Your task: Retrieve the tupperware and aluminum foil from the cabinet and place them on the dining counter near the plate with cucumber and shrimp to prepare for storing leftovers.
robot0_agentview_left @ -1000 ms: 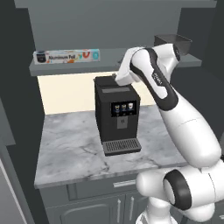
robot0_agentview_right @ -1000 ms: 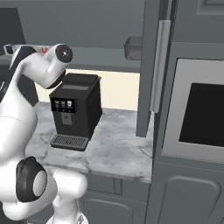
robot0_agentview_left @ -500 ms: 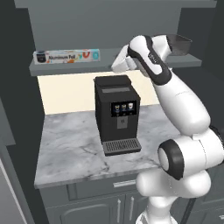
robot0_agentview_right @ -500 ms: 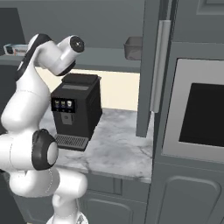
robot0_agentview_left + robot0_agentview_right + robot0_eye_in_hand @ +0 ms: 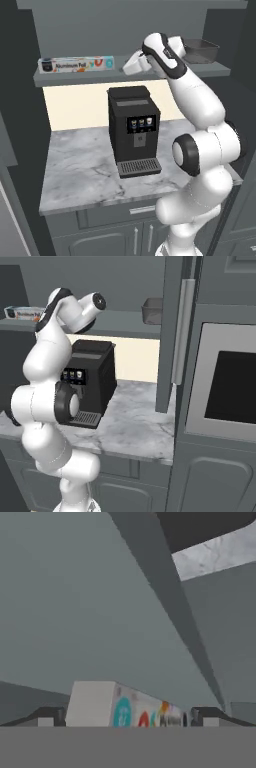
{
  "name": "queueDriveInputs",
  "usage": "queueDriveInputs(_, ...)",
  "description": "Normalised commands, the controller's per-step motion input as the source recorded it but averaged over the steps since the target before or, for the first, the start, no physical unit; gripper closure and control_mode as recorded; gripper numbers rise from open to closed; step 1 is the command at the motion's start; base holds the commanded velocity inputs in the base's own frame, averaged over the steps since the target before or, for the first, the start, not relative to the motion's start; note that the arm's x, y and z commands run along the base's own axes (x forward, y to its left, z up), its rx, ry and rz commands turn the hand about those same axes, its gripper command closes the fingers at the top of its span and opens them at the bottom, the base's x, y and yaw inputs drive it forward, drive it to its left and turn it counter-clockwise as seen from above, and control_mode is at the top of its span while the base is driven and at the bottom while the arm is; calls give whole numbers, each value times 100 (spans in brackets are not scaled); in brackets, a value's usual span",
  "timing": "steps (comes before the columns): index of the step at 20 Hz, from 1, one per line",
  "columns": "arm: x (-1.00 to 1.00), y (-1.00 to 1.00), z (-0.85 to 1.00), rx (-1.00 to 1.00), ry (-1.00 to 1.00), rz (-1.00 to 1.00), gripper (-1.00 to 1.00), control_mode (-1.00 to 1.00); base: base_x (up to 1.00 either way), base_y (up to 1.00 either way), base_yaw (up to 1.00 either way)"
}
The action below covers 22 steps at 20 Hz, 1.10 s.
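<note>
Overhead, aluminum foil [image 5: 76, 64] lies shelved (coffee machine [image 5: 133, 129] stands below).

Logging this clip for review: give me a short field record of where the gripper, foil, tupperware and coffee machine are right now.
gripper: open, fingertips still short of the carton's end, not closed on it
aluminum foil: lying on the cabinet shelf, left part
tupperware: on the same shelf, right end, untouched
coffee machine: on the marble counter below the shelf
</note>
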Motion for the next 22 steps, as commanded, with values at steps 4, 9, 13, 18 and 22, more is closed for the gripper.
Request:
queueDriveInputs(4,58,13,0,4,12,11,-100,-100,0,0,0)
queueDriveInputs(9,47,14,0,2,5,13,-100,-100,0,0,0)
queueDriveInputs(13,45,14,0,0,0,13,-100,-100,0,0,0)
queueDriveInputs(18,29,26,-1,0,0,12,-100,-100,0,0,0)
queueDriveInputs(22,7,36,-18,0,0,9,-100,-100,0,0,0)
